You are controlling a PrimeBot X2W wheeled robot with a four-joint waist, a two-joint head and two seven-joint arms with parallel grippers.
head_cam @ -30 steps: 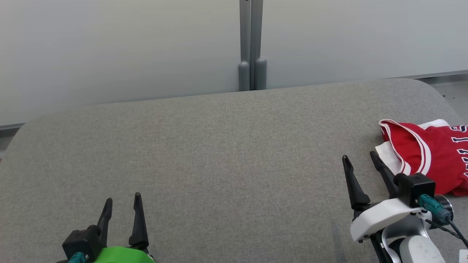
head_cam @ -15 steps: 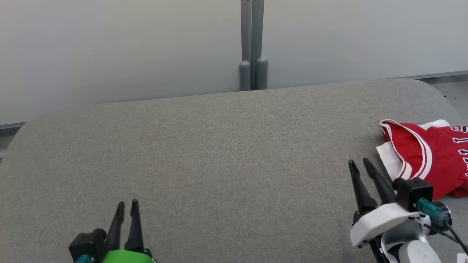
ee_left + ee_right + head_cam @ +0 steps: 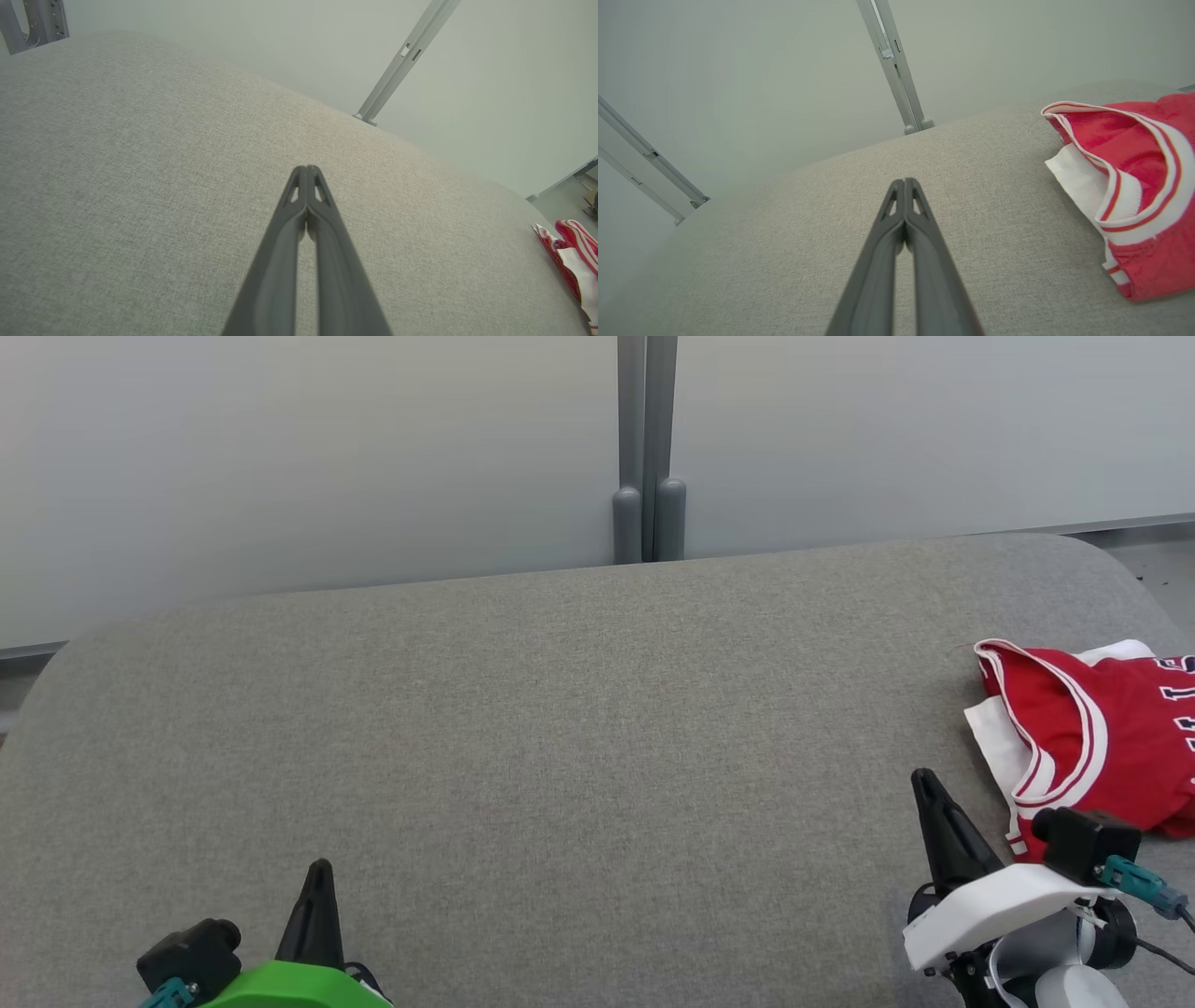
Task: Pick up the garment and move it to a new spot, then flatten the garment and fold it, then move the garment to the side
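A broad padded surface, covered in grey woven fabric and rounded at its far corners, is pictured from above. A red garment with white-and-red striped trim and a white inner layer is seen lying folded directly on it, near its right edge.

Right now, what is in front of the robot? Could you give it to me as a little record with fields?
Surface: grey fabric-covered table, rounded corners
Garment: red jersey with white trim, lying at the table's right side
Left gripper: shut, empty, over bare fabric at the lower left
Right gripper: shut, empty, beside the jersey but apart from it
Backdrop: pale wall panels joined by a grey post
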